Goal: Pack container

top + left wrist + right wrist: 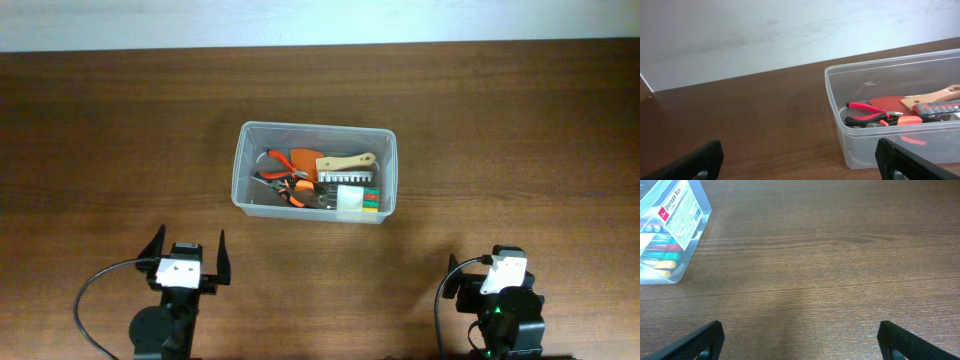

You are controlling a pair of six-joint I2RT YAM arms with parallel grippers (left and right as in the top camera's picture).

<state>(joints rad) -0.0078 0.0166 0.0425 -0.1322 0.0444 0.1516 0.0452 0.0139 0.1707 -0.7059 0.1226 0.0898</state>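
At the middle of the brown wooden table (120,130) sits the clear, translucent plastic rectangular container (315,127) with rounded corners and a rim, upright and with no lid on it. Inside the container lie several hand tools in a heap: orange-handled pliers (292,160) toward its left half, red-and-black-handled pliers (867,112) beside them, a tool with a pale wooden handle (350,162) slanting toward its far right corner, and a small clear case of coloured pieces (357,200) against its near right wall. On the container's right end wall the right wrist view shows a white printed label (682,210) with a red patch, reading "Storage Box".

Nearer the camera than the container and off to its left, the left gripper (190,238) hovers over bare wood, its two black fingers (695,162) spread wide with nothing between them; its wrist view takes in the container's near left corner. Nearer than the container and off to its right, the right gripper (800,342) likewise has its jaws wide apart and empty, above the tabletop, with only the container's corner at the upper left of its view. Both grippers are well apart from the container. Beyond the container, the table's far edge meets a pale wall (320,20).
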